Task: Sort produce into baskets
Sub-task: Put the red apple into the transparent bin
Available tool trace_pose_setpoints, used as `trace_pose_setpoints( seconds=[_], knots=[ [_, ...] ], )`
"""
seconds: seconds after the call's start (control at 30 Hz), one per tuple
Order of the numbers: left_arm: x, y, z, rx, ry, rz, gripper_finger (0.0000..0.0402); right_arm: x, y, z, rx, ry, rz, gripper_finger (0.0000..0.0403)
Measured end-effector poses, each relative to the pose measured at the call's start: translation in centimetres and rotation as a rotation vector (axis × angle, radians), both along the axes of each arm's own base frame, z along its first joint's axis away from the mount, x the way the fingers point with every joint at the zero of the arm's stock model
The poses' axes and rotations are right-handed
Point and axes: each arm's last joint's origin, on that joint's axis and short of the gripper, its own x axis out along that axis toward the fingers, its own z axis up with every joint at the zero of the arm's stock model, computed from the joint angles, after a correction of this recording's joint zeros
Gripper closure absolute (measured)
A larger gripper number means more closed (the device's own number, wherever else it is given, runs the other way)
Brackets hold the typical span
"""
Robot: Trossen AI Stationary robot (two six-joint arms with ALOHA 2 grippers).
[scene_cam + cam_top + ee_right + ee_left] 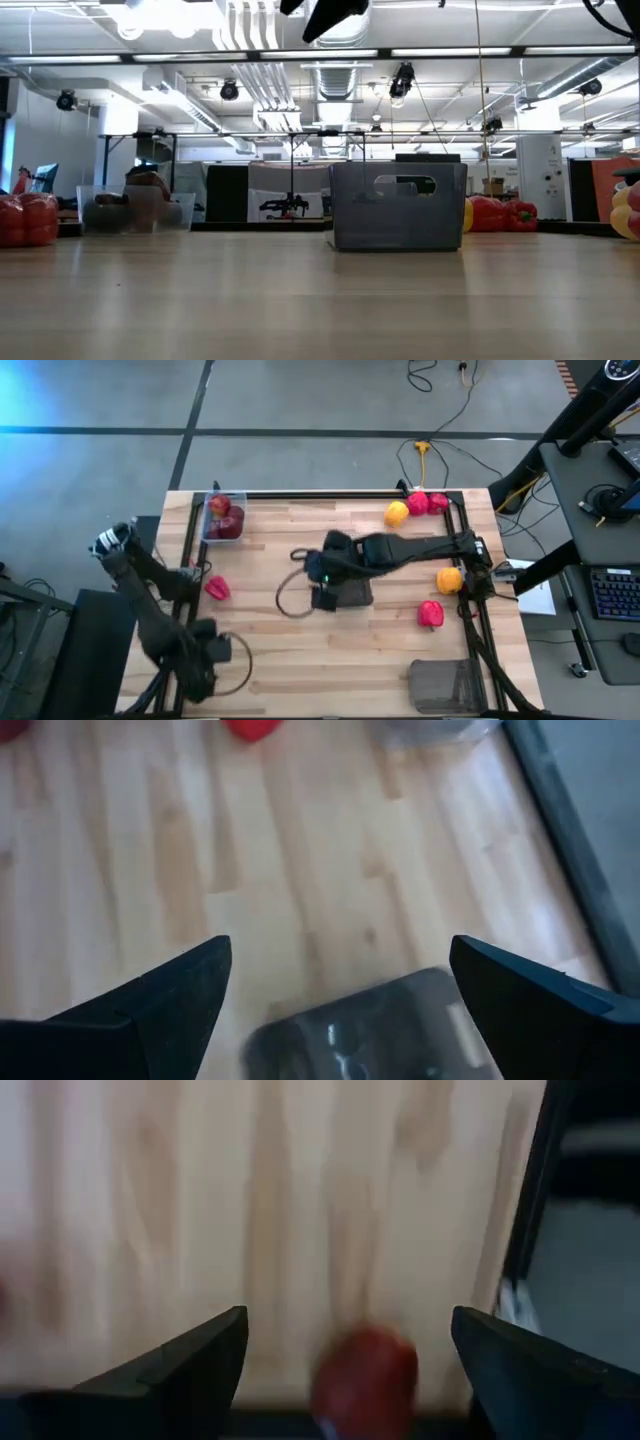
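Observation:
My right gripper (320, 582) is open and empty above the near left corner of a dark grey plastic bin (348, 592) at the table's middle; that bin shows under its fingers in the right wrist view (365, 1030). My left gripper (215, 650) is open over the near left part of the table. A blurred red shape (365, 1380) shows between its fingers; I cannot tell what it is. A clear bin (222, 517) at the far left holds dark red apples. A red pepper (217, 588) lies on the table at the left. Yellow peppers (397, 513) (449, 579) and red peppers (428, 503) (430, 614) lie at the right.
A second plastic bin (445, 682) stands at the near right corner. A black frame (330, 494) runs along the table's far, left and right edges. A cable loop (290, 600) on my right gripper shows left of the middle bin. Bare wood lies at the table's near middle.

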Motion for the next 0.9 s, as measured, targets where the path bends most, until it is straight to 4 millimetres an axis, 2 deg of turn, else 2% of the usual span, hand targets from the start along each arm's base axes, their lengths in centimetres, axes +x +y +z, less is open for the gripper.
trace_pose_setpoints(
  seconds=[0.13,0.27,0.37,0.67,0.9],
  knots=[
    [-1.0,-2.4,-1.0,-0.023,0.125,-0.053,0.0053,-0.4,2.8,-1.2,0.028,0.024,-0.005,0.0035],
    [-1.4,-3.4,-2.4,-0.002,0.226,-0.085,0.0035,-0.8,4.3,-2.7,0.017,0.052,-0.049,0.0035],
    [-1.5,-3.4,-3.6,0.033,0.307,-0.119,0.0032,-0.9,4.7,-3.9,0.01,0.063,-0.118,0.0035],
    [-1.7,-4.6,-5.9,0.075,0.351,-0.32,0.0039,-1.3,5.1,-6.2,0.047,0.108,-0.218,0.0035],
    [-2.4,-5.5,-8.2,0.131,0.428,-0.351,0.0036,-1.6,5.5,-7.8,0.077,0.135,-0.276,0.0035]
  ],
)
